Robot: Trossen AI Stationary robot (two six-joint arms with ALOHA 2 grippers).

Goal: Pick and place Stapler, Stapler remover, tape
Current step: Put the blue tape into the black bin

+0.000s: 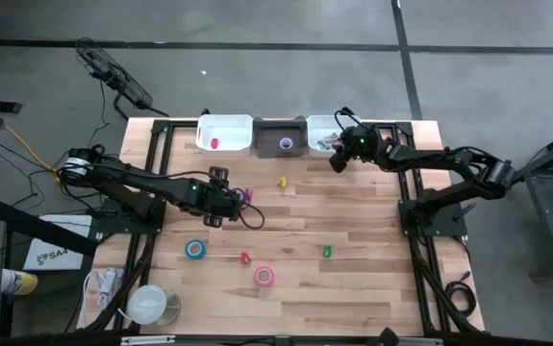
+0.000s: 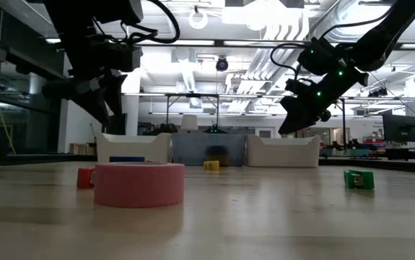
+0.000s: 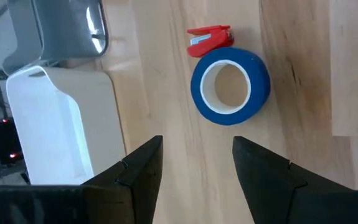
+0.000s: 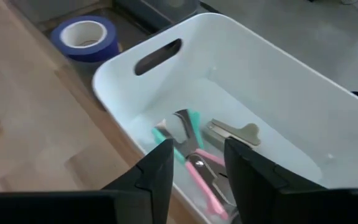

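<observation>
over the right white bin, right gripper fingers parted, empty, staple removers lying below them

Left gripper and right gripper both gape, empty.

Wood table — three bins at far edge; blue tape, pink tape, small coloured pieces scattered.

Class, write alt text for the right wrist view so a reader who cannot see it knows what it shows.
The right arm's tool, fingers apart and empty, hangs over a white bin holding pink and teal staple removers. Beside it, a blue tape roll lies in a grey bin at the edge of the wooden table.
</observation>
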